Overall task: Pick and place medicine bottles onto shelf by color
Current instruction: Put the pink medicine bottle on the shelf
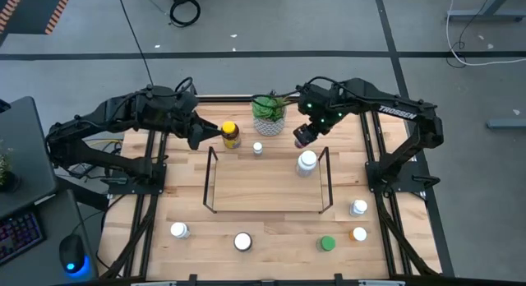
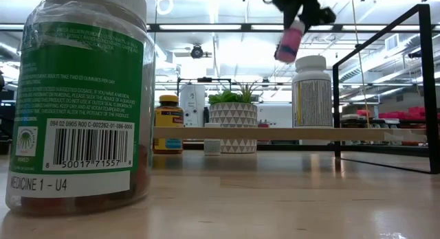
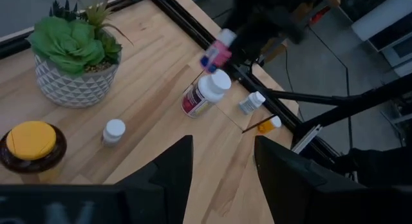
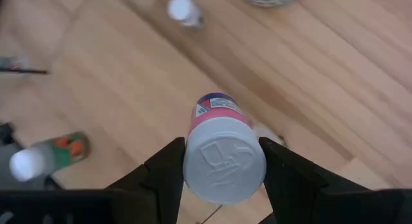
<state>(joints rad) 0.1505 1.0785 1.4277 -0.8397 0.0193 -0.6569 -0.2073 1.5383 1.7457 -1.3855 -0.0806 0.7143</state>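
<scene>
A green-labelled clear plastic bottle (image 2: 79,101) is looming on the wooden bench (image 1: 271,228). A pink white-capped bottle (image 4: 222,150) is being clamped by the right hand (image 1: 306,135) above the black wire shelf (image 1: 267,186). The left hand (image 3: 222,169) is being held apart near the amber yellow-capped bottle (image 1: 231,134).

"MEDICINE 1 - U4" on green-labelled bottle (image 2: 79,101) (barcode 8 50017 71557); "TROSSEN" on right arm (image 1: 393,110)

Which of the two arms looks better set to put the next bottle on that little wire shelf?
The right. Its gripper already holds the pink bottle in the air above the shelf, near the white bottle standing there. The left gripper is open and empty beside the yellow-capped bottle.
</scene>
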